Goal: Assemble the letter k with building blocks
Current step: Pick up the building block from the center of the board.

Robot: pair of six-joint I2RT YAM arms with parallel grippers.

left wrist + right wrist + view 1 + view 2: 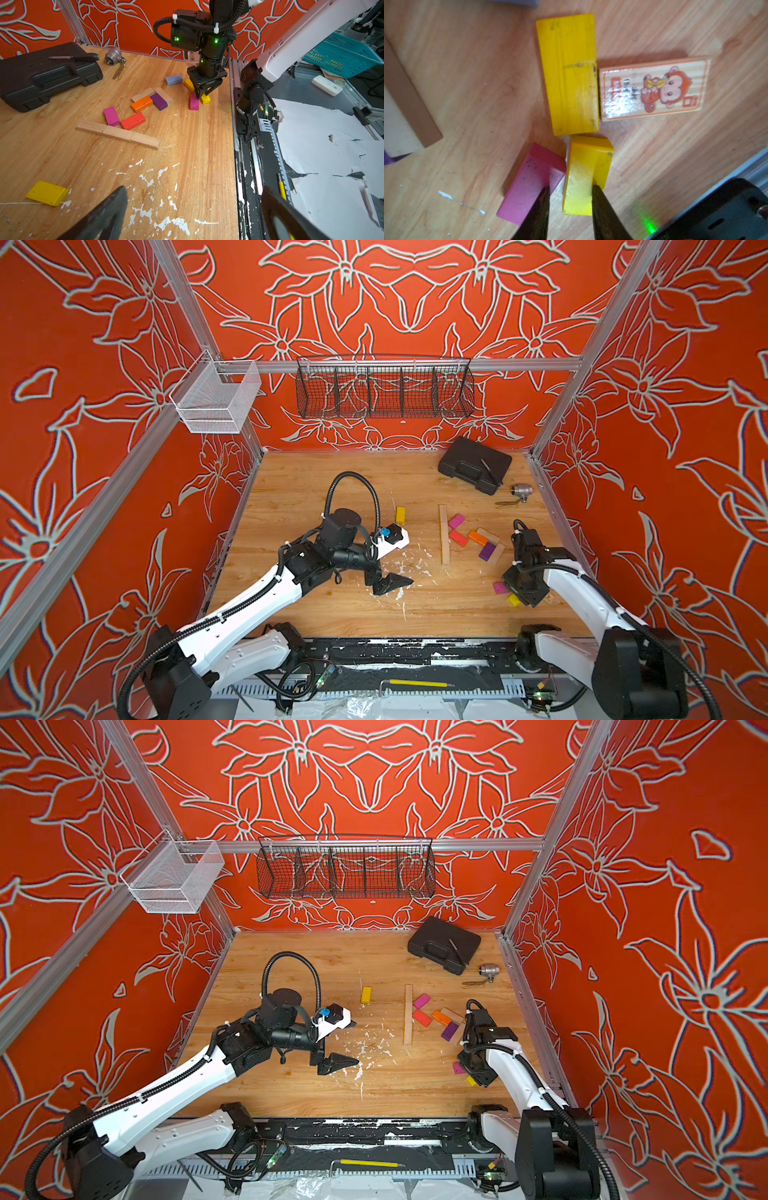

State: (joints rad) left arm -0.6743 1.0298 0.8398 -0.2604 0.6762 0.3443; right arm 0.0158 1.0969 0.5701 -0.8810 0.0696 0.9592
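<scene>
Near the table's (332,614) right edge, toward its front, the right gripper (569,187) has its jaws narrowed either side of 1 yellow block (579,187) standing on a long edge. 1 of its fingers (602,207) touches the block. A sliver of gap shows at the other, so a firm grasp cannot be confirmed. Just beside lies 1 magenta block (527,187). Beyond lie 1 flat yellow block (566,72), with 1 monkey-printed block (654,89) butted against its side, and 1 light blue block (174,79).

Count: 3 yellow, the third yellow block (400,514) alone near the table's centre; 2 magenta; 1 each red, orange, purple, light blue, printed; 5 plain wood. 3 plain blocks (444,535) form an end-to-end line right of centre. The second magenta block (456,521) and red block (458,538) lie against it. Orange block (477,537), purple block (487,551) and 2 further plain blocks (143,94) cluster toward the right edge.

Left gripper (194,188): over the table's middle, jaws spread wide, empty.

Back right corner: 1 black case (473,464), 1 slim tool (488,470) on its lid, 1 silver fitting (521,490) alongside. Surface: wood-grain, white flecks (411,564). Enclosure: orange floral walls (415,302), aluminium frame (519,364), 1 black wire basket (316,393), 1 white mesh basket (216,406).
</scene>
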